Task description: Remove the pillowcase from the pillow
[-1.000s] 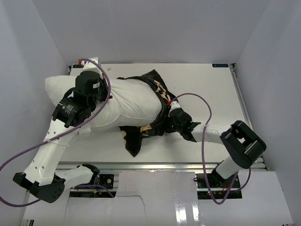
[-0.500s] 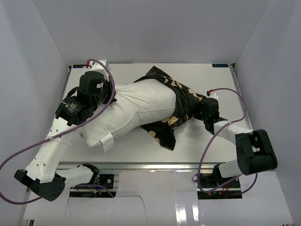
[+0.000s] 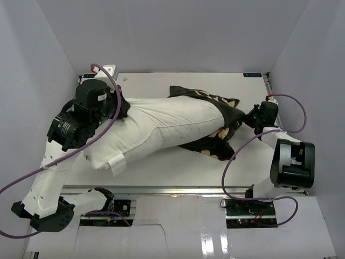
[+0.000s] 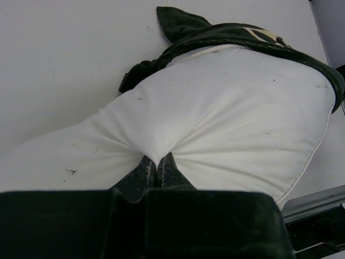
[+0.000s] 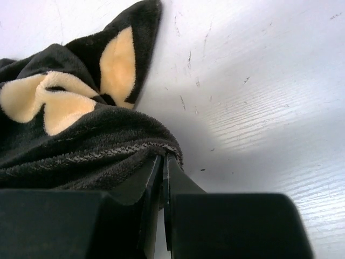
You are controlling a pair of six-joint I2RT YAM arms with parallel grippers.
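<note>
The white pillow (image 3: 161, 127) lies slanted across the table, with a small tag (image 3: 117, 164) at its near left corner. The black pillowcase (image 3: 218, 121) with tan flower motifs covers only its right end. My left gripper (image 3: 125, 110) is shut on a pinch of the pillow's white fabric (image 4: 226, 108), its fingertips (image 4: 156, 162) pressed together on a gathered fold. The pillowcase (image 4: 183, 27) shows at the far end of that view. My right gripper (image 3: 249, 116) is shut on the hem of the pillowcase (image 5: 64, 145), just off the table; its fingertips (image 5: 163, 157) clamp the fuzzy edge.
White table (image 3: 178, 167) enclosed by pale walls on the left, back and right. A small white mount (image 3: 108, 69) sits on my left wrist. A metal rail (image 3: 178, 190) runs along the near edge. The right arm's base (image 3: 234, 206) stands near the right wall.
My right gripper has pulled the pillowcase to the right, baring more of the white pillow. The left arm has barely moved, still holding the pillow.
</note>
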